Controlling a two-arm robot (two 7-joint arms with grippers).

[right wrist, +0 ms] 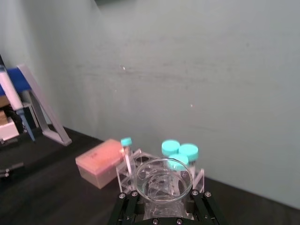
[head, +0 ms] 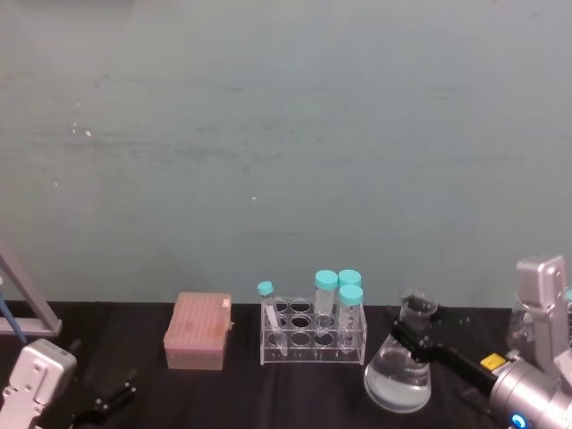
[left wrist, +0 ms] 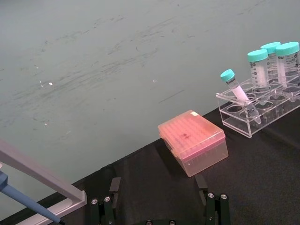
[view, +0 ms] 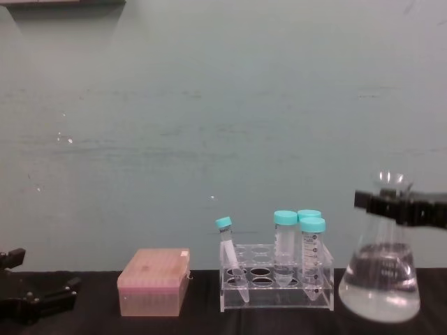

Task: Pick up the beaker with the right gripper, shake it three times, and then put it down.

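Note:
The beaker [head: 399, 375] is a clear conical flask with liquid pooled in its wide base, at the right of the black table [head: 268, 393]. My right gripper [head: 413, 338] reaches in from the right, and its dark fingers are shut on the narrow neck just under the flared rim. From the chest, the beaker [view: 380, 279] stands upright with the right gripper [view: 384, 202] across its neck. The base sits at about table level; I cannot tell whether it touches. The right wrist view looks down into the beaker's mouth [right wrist: 163, 180]. My left gripper [head: 107, 400] rests open, low at the left.
A clear rack [head: 313, 332] with several teal-capped tubes stands just left of the beaker. A pink lidded box [head: 198, 331] lies further left. A pipette stand [head: 22, 304] is at the far left edge. A pale green wall closes off the back.

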